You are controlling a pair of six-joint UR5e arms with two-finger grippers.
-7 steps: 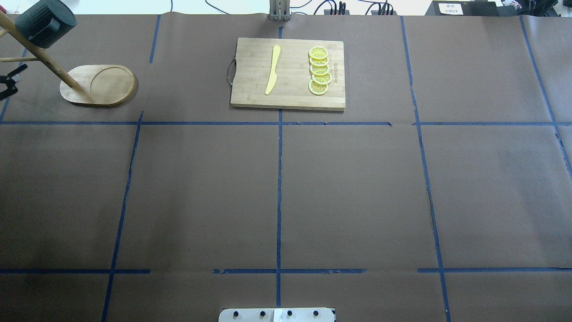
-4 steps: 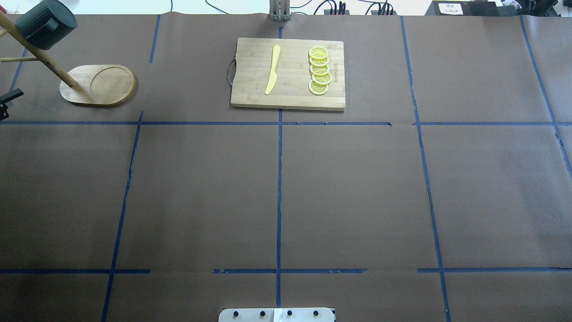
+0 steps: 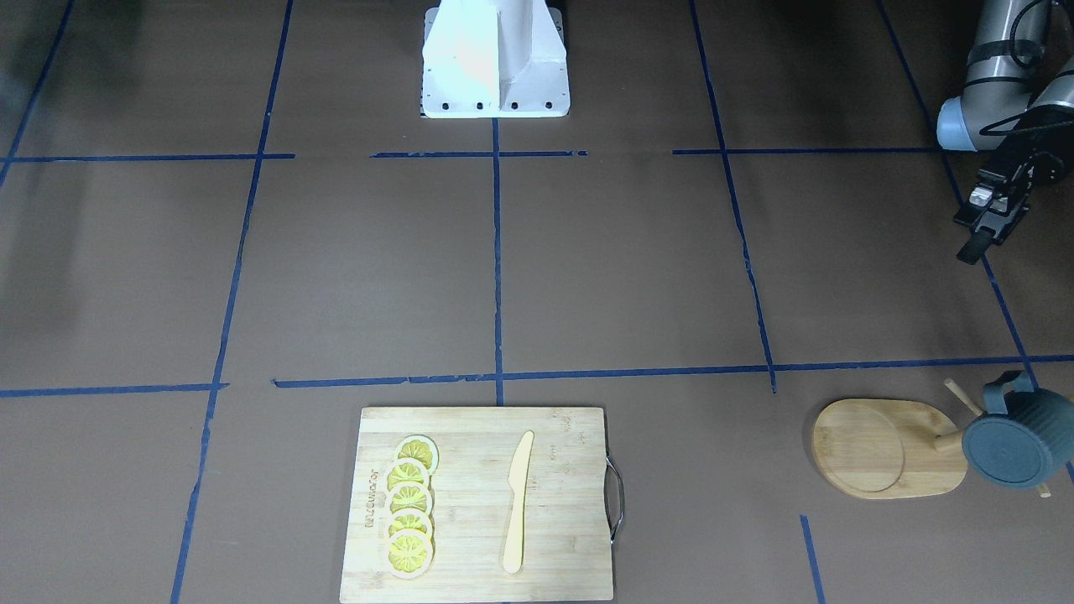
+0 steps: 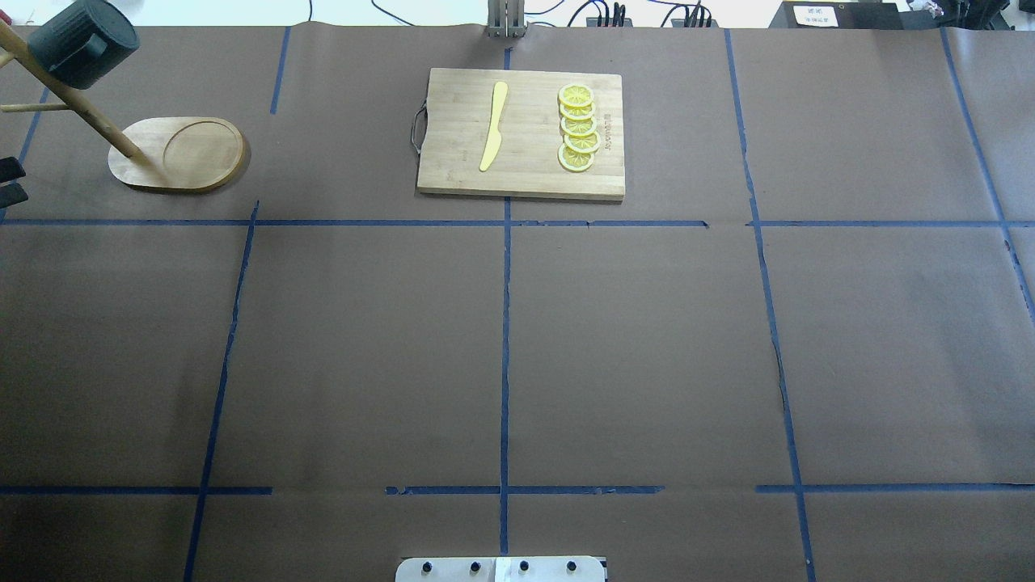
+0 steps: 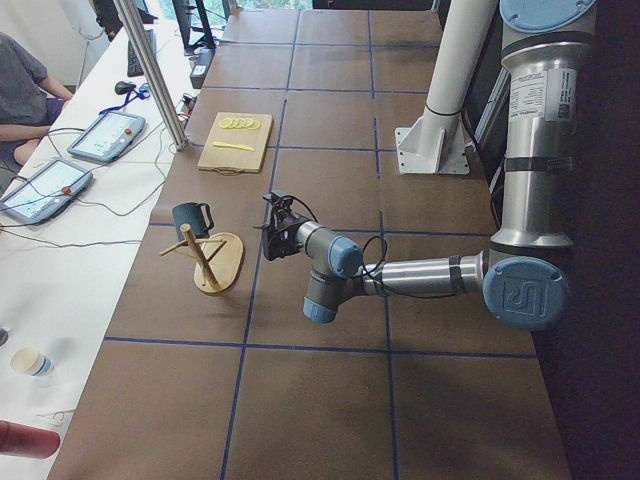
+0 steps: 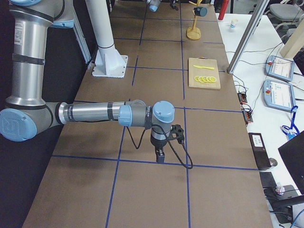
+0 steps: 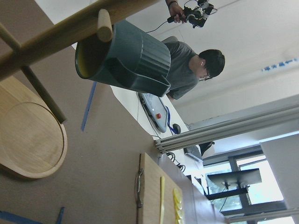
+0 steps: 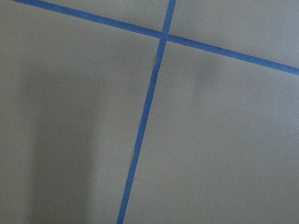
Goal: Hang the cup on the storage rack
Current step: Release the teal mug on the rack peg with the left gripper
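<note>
My left gripper [image 4: 8,182] shows at the left edge of the overhead view as two black fingertips with a clear gap between them, so my jaws are spread and hold nothing. It sits left of the oval base of the storage rack [image 4: 178,153], apart from it.

The cup [image 4: 77,44] is in the upper left corner of that view. It hangs high on the rack's leaning post, tilted on its side and clear of the table [image 4: 647,339]. In my left wrist view it fills the upper left, its yellow inside turned towards the post and a peg end just above its rim. I cannot make out which peg carries the handle.

My right gripper [image 6: 160,156] appears only in the right side view, at frame centre, pointing down over the brown paper beside a blue tape line [image 8: 145,121]. I cannot tell how its jaws stand.

At the top centre of the overhead view, a cutting board [image 4: 534,178] carries a yellow knife [image 4: 494,125] and a row of lemon slices [image 4: 578,129].
</note>
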